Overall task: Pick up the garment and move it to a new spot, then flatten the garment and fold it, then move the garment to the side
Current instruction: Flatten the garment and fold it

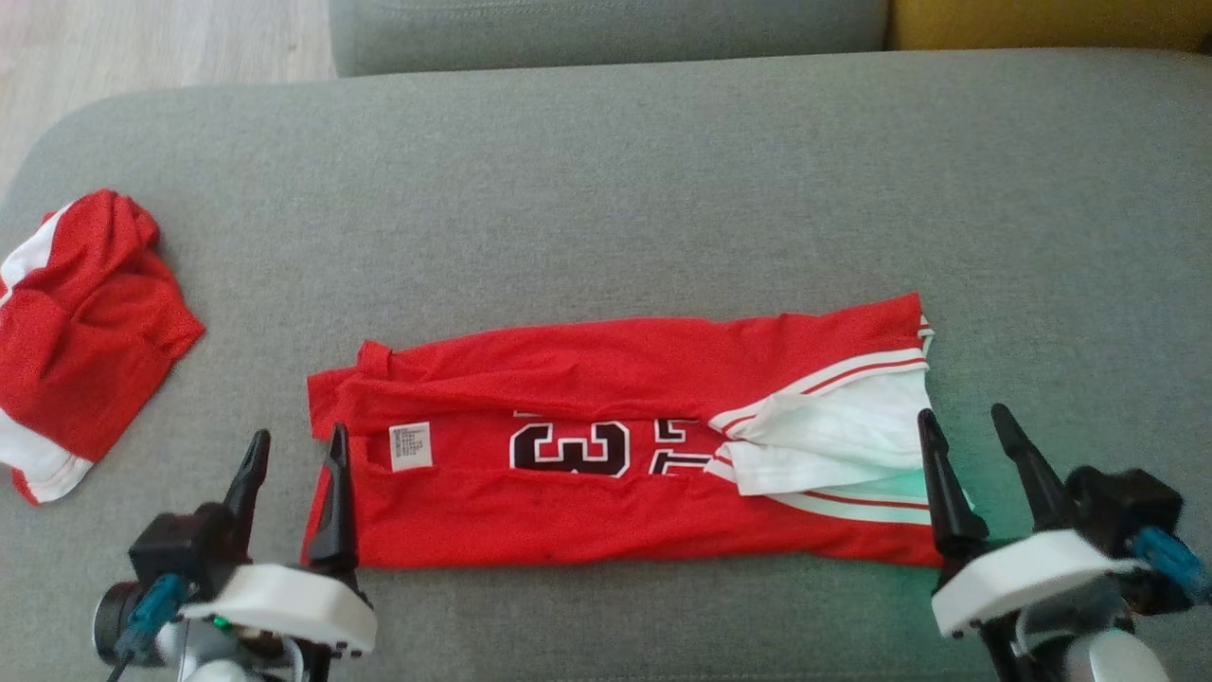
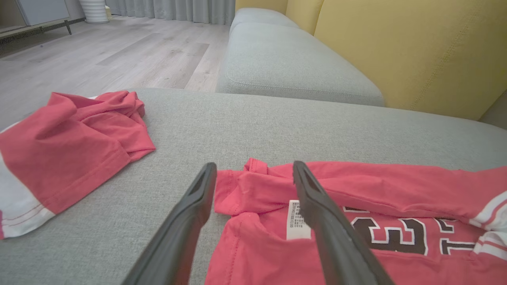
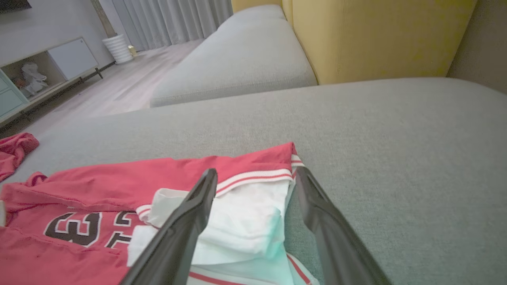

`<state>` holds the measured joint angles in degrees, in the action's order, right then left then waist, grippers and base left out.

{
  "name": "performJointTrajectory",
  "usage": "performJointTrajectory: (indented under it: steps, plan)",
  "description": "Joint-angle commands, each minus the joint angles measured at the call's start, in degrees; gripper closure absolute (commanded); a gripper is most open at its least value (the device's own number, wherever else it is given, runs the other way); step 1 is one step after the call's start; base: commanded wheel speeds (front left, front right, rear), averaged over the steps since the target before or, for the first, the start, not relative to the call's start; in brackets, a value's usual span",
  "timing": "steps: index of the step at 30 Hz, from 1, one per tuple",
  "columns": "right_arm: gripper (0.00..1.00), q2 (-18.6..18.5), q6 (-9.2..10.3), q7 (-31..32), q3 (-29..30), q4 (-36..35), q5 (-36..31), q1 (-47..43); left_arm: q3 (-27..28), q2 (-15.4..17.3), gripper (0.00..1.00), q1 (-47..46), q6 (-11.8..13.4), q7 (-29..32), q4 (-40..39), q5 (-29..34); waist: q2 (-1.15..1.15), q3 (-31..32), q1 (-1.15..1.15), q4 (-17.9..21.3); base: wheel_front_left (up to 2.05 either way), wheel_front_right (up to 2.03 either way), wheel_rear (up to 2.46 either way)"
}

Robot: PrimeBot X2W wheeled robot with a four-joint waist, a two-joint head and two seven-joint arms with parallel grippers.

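Garment [image 1: 615, 483], edge at left end effector [image 1: 299, 433]

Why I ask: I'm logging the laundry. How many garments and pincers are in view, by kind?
Red-and-white garments: 2 (folded jersey, crumpled garment)
Pincers: 2 (left pincer, right pincer), both open
Total: 4

A home living room: a wide grey woven-fabric sofa seat [image 1: 663, 189] with a mustard-yellow upholstered backrest [image 2: 416, 51], pale wood-plank flooring [image 2: 119, 51], long grey pleated curtains [image 3: 170, 19], a low white cabinet with open shelves [image 3: 59, 63] and a white ribbed floor pot [image 3: 118, 48] beside it
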<state>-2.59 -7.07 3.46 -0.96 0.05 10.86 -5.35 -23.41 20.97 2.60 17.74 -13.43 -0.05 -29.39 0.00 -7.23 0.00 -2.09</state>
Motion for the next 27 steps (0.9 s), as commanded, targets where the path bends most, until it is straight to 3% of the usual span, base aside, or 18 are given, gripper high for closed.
performJointTrajectory:
  steps: [1, 6, 16, 17, 18, 19, 27]
  plan:
    - [0.00, -0.29, -0.42, -0.67, -0.96, 0.53, 0.71, 3.91, 1.97, 0.91, 0.00, -3.91, 0.14, -0.16, -1.90, 0.32, 0.00, -0.85, 0.00, -0.52, 0.00, 0.00, 0.00]
    - [0.00, -0.29, -0.42, -0.10, -0.59, 12.01, 0.54, 7.43, 1.14, 0.19, 0.00, -5.93, -0.73, -0.38, -1.40, 0.66, 0.00, -3.19, 0.00, -2.13, 0.00, 0.00, 0.00]
    - [0.00, -0.29, -0.42, 0.90, -3.35, 25.15, 4.60, 10.60, 1.71, -0.75, 0.00, -7.79, -1.76, -1.00, 0.81, 0.48, 0.00, -5.59, 0.00, -3.37, 0.00, 0.00, 0.00]
    - [0.31, -0.29, -0.42, 1.17, -3.96, 25.61, 5.06, 10.74, 1.83, -0.81, 0.00, -7.76, -1.78, -1.06, 0.90, 0.50, 0.00, -5.65, 0.00, -3.33, 0.00, 0.00, 0.00]
    - [0.77, -0.29, -0.42, 1.30, -4.38, 25.85, 5.35, 10.83, 1.96, -0.85, 0.00, -7.75, -1.82, -1.12, 0.98, 0.52, 0.00, -5.73, 0.00, -3.27, 0.00, 0.00, 0.00]
    - [1.00, -0.29, -0.42, 1.47, -4.69, 25.97, 5.39, 10.89, 2.13, -0.84, 0.00, -7.77, -1.89, -1.16, 1.12, 0.52, 0.00, -5.77, 0.00, -3.16, 0.00, 0.00, 0.00]
    - [1.00, -0.29, -0.42, 0.70, -0.56, 21.23, 3.21, 11.81, 2.74, -0.93, 0.00, -7.33, -1.25, -1.32, 0.26, 0.94, 0.00, -5.64, 0.00, -1.81, 0.00, 0.00, 0.00]
